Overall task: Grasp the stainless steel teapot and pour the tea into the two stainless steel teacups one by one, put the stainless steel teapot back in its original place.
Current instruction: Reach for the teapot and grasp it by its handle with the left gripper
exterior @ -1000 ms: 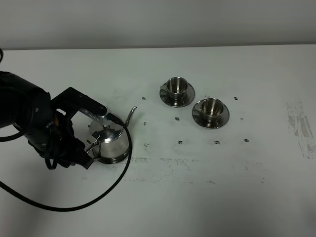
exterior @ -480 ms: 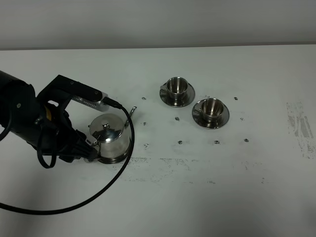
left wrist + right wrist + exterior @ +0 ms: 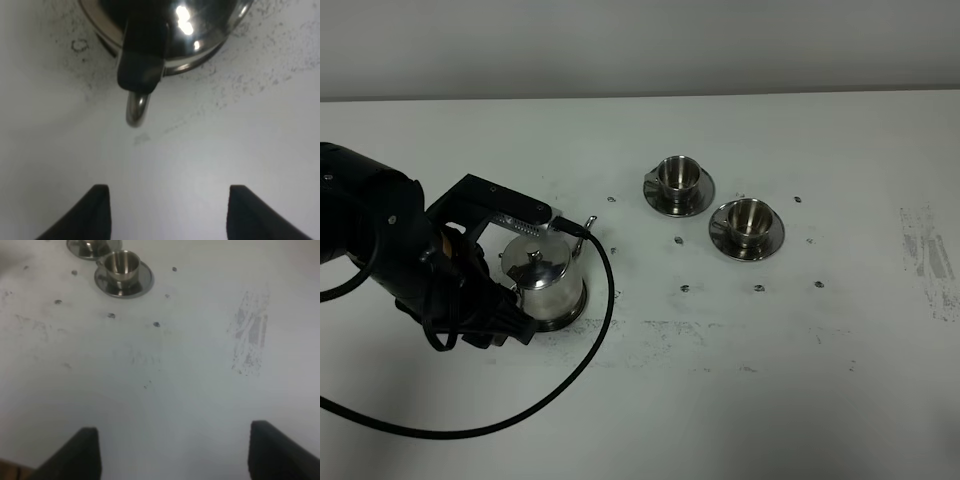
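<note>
Left pincer (image 3: 168,194) stands open and empty, its two dark fingertips well apart over the bare white surface (image 3: 740,400), aimed at the stainless steel teapot (image 3: 545,278) but short of it. In the left wrist view the teapot's loop handle (image 3: 136,107) juts toward the pincer, centred roughly between the two fingertips yet apart from both. The teapot sits upright on its round coaster (image 3: 570,316) at the left of the surface, lid on, with its thin spout (image 3: 585,228) pointing away from the arm toward the cups. The two stainless steel teacups (image 3: 677,177) (image 3: 748,218) rest on their saucers well to the right, near each other. The nearer one looks bright steel inside in the right wrist view, so I judge nothing is poured yet and the step in hand is the grasp. The right pincer (image 3: 173,430) hangs open over bare surface, holding nothing.

Next, the left pincer needs to advance along its present line until the handle lies between the fingertips, then close firmly. The handle is thin and slick, so a shallow or off-centre bite could let the teapot swing.
</note>
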